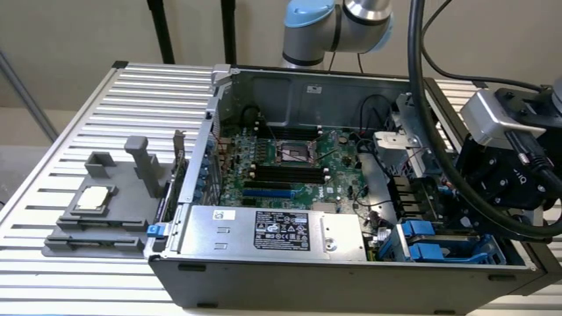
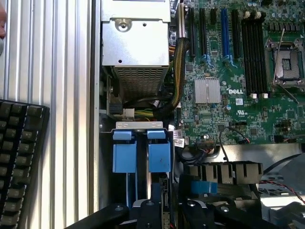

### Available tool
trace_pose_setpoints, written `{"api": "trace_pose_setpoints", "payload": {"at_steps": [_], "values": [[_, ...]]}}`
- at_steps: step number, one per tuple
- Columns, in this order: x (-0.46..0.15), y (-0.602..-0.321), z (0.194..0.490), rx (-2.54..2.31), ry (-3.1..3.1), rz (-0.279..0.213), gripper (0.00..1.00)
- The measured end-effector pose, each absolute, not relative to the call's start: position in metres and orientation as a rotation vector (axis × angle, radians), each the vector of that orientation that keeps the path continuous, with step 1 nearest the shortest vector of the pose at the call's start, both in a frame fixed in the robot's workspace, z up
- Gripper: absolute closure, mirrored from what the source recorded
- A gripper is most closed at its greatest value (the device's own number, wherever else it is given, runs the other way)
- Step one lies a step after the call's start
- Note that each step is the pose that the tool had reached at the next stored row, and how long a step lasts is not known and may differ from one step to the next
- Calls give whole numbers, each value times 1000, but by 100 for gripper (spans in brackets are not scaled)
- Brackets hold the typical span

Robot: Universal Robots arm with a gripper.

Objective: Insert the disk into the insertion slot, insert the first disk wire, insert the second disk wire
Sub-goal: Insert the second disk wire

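Note:
The drive cage with bright blue tabs sits in the front corner of the open computer case, at the exterior view's right. My gripper hangs right beside and above it, its tips hidden behind its own black body. In the wrist view, two blue tabs of the insertion slot stand side by side just ahead of my gripper. A thin dark edge with a blue rail beside it runs from the tabs down toward the gripper. I cannot tell whether this is the disk.
The silver power-supply box lies beside the cage, with the motherboard behind it. Bundled wires run between them. A thick black cable hangs over the case. A grey fixture and a keyboard rest on the slatted table.

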State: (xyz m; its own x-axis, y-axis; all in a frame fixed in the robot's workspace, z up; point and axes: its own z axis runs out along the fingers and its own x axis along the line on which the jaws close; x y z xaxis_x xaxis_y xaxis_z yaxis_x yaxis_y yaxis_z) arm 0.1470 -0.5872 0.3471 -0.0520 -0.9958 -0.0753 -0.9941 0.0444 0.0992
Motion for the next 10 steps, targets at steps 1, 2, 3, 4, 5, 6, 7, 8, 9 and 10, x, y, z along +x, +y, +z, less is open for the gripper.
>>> {"api": "trace_pose_setpoints", "payload": {"at_steps": [1,2,3,4,5,6,7,8,9,10], "values": [[147,-587,347,2153,-2260,-194,76],[147,-587,347,2153,-2260,-194,76],[147,-587,347,2153,-2260,-194,76],[147,-587,347,2153,-2260,-194,76],[147,-587,347,2153,-2260,-194,76],[147,-587,347,2153,-2260,-194,76],[147,-587,347,2153,-2260,-193,76],[147,-587,348,2154,-2260,-194,76],[147,-587,350,2154,-2261,-194,76],[147,-587,355,2154,-2261,-195,76]]}}
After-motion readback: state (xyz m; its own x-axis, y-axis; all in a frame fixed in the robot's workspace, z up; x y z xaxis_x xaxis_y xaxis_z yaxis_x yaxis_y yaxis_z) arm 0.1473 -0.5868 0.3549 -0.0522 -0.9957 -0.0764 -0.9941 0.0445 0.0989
